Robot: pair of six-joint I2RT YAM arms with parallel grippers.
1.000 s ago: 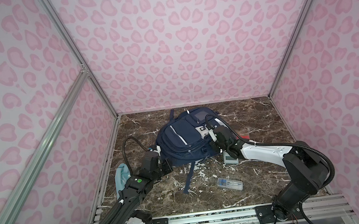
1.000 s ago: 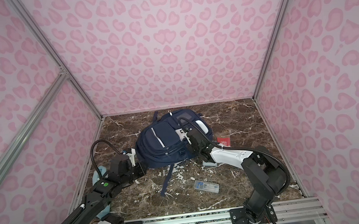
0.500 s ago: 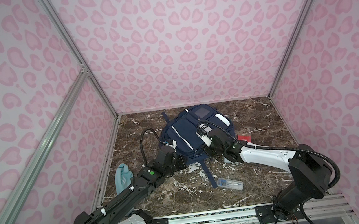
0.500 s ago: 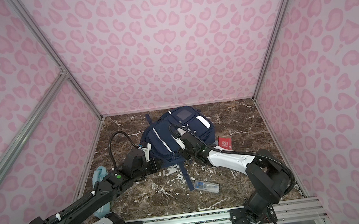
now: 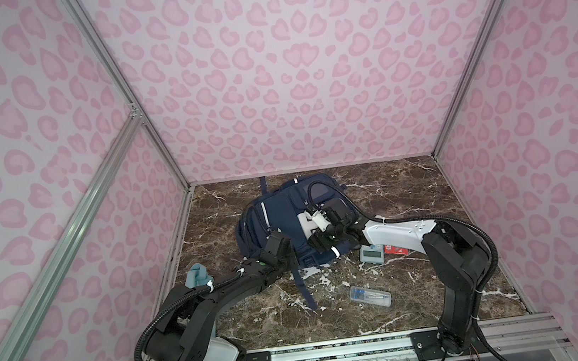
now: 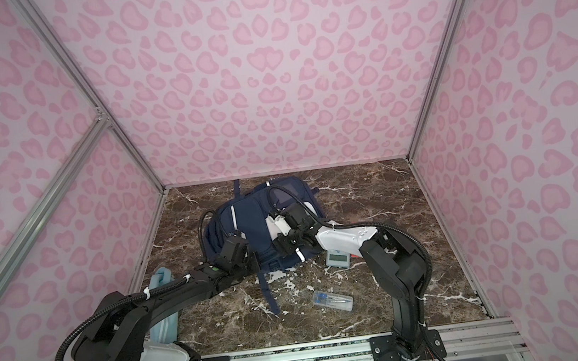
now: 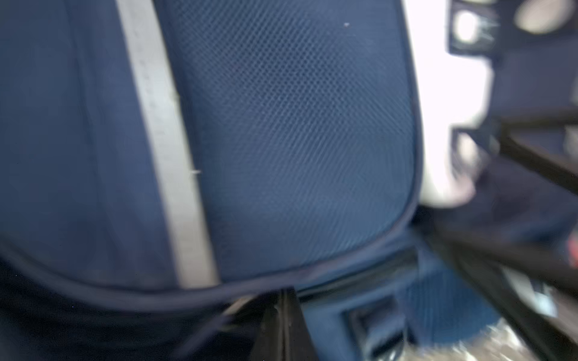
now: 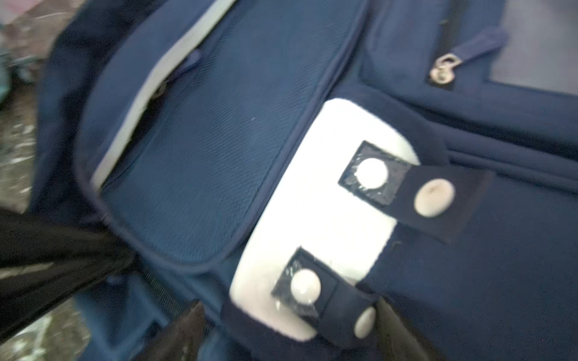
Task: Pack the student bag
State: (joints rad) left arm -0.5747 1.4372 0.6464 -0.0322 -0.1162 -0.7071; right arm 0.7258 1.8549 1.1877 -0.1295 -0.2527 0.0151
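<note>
The student bag (image 5: 278, 216) (image 6: 247, 219), a navy backpack with white stripes, lies flat on the marble floor in both top views. My left gripper (image 5: 290, 257) (image 6: 249, 263) is shut at the bag's near left edge. In the left wrist view its fingertips (image 7: 283, 312) meet against the piped seam; I cannot tell whether any fabric is pinched. My right gripper (image 5: 320, 241) (image 6: 286, 244) hovers open over the bag's front. In the right wrist view its fingers (image 8: 184, 331) straddle the white patch (image 8: 312, 212) with snap tabs, holding nothing.
A clear pencil case (image 5: 370, 295) (image 6: 332, 299) lies near the front. A grey digital display unit (image 5: 371, 254) and a red item (image 5: 394, 249) sit under the right arm. A pale blue object (image 5: 196, 275) leans at the left wall. A bag strap (image 5: 304, 287) trails forward.
The bag has turned and shifted left. My right gripper opened wide and let go of it. My left arm reached further in to the bag's near edge.
</note>
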